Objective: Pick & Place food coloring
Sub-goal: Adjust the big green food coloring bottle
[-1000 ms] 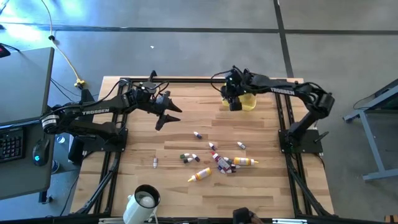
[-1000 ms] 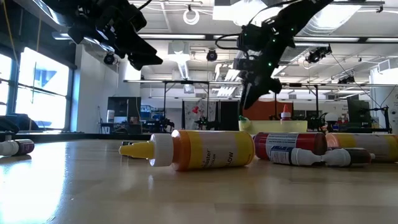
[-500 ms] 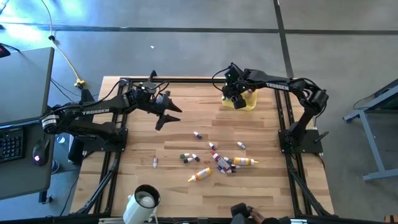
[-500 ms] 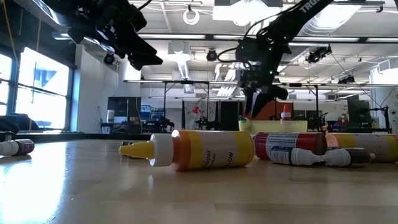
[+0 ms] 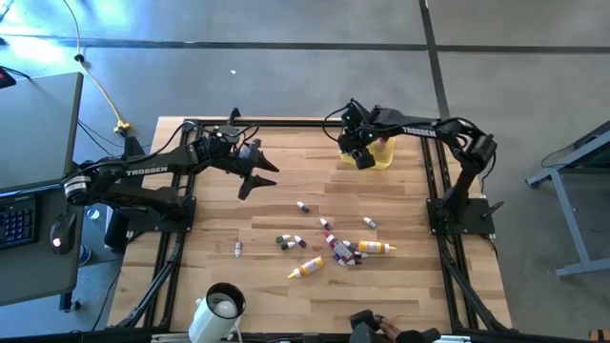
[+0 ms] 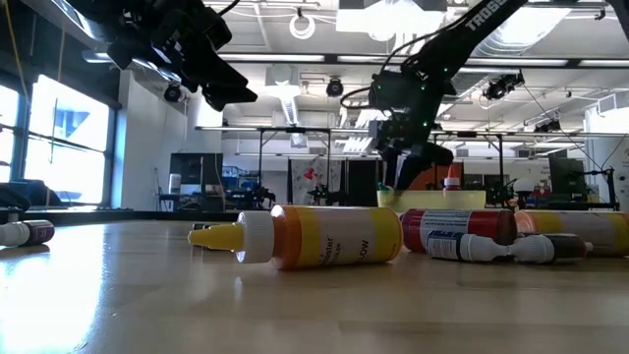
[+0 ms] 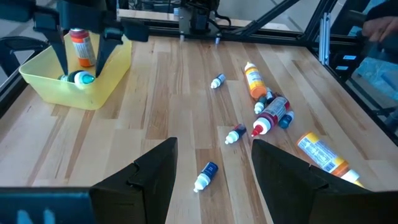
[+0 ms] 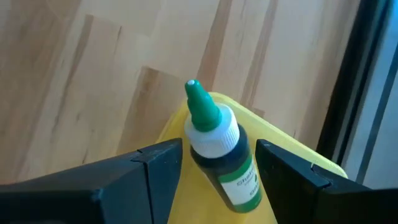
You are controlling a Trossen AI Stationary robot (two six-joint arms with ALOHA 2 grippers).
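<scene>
hovering over the yellow tray [image 5: 382, 155] at the far right of the counter [image 5: 286, 191], the right claw [image 5: 361, 158] has its fingers spread, with nothing pinched between them. a green-capped food coloring bottle [image 8: 219, 144] lies tilted in the tray between those fingers, touching neither. an orange-labelled bottle [image 7: 81, 46] stands upright in the same tray. the left claw [image 5: 257, 178] hangs above the counter's left half, its fingers also spread and empty. most of the food coloring [image 5: 338, 248] lies scattered on the counter's near middle, well apart from the tray: a large yellow bottle [image 6: 316, 237] on its side, smaller vials [image 7: 271, 112] clustered beside it. a white mug [image 5: 220, 307] sits at the near left edge.
</scene>
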